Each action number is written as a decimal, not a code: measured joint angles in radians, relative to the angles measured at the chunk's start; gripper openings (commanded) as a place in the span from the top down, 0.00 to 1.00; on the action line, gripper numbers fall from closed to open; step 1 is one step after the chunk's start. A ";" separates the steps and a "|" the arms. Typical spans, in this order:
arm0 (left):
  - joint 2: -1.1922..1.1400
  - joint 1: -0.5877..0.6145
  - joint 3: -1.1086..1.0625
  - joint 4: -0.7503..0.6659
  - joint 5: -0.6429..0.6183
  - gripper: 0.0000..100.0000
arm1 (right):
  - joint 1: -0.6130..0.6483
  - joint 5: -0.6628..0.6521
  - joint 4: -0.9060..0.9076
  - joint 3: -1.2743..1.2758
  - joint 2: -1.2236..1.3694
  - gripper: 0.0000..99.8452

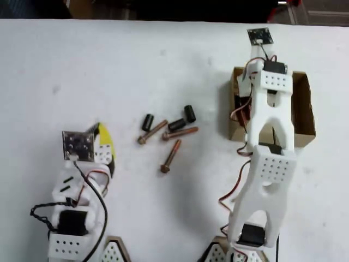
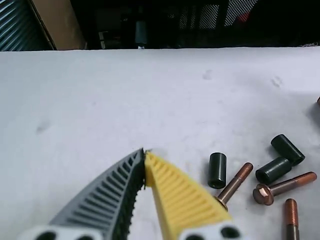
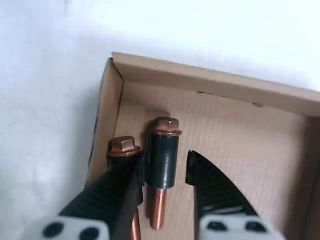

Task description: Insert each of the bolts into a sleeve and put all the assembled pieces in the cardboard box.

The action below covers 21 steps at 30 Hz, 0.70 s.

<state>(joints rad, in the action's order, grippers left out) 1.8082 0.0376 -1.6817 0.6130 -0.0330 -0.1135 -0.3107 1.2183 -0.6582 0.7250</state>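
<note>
Black fingers [image 3: 120, 185] of the right gripper [image 3: 164, 161] stand closest, parted narrowly inside the cardboard box [image 3: 210, 82], 1 on each side of an assembled piece [image 3: 164, 155], a copper bolt wearing a black sleeve that lies on the box floor; a slit of floor shows between the sleeve and 1 finger, so the gripper brackets the piece rather than pinching it; a 2nd bolt head [image 3: 122, 145] sits just beside it by the box wall, its shank hidden behind the other finger.

From above, the box sits toward the far right of the white tabletop [image 1: 82, 71], short of the far edge, where the surface meets a dark background; the right arm [image 1: 270, 169] stretches from its base straight out over the box, wrist bent down into it; the left arm [image 1: 65, 246] is folded near its base, the left gripper [image 2: 144, 152] low over the tabletop and pointing toward the far edge, its grey and yellow fingertips pressed together with nothing between them.

Between the 2 arms lie 3 loose bolts [image 1: 170, 156] and 3 loose sleeves [image 1: 147, 122] in 1 cluster, well apart from the box and from the far edge; in the left wrist view 1 bolt's head is partly behind the yellow finger [image 2: 180, 200].
</note>
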 measured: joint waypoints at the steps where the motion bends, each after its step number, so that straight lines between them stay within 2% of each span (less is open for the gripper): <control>1: 0.000 0.000 0.000 0.000 0.000 0.98 | 0.000 0.000 0.015 0.000 -0.015 0.90; 12: 0.000 0.000 0.000 0.000 0.002 0.98 | 0.023 0.000 0.219 0.000 -0.244 0.89; 21: 0.000 0.000 0.000 0.000 0.002 0.98 | 0.127 0.000 0.405 0.000 -0.470 0.89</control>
<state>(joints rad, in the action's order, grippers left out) 1.8082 0.0376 -1.6817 0.6130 -0.0315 0.0138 -0.3107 1.6233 -0.6582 0.2555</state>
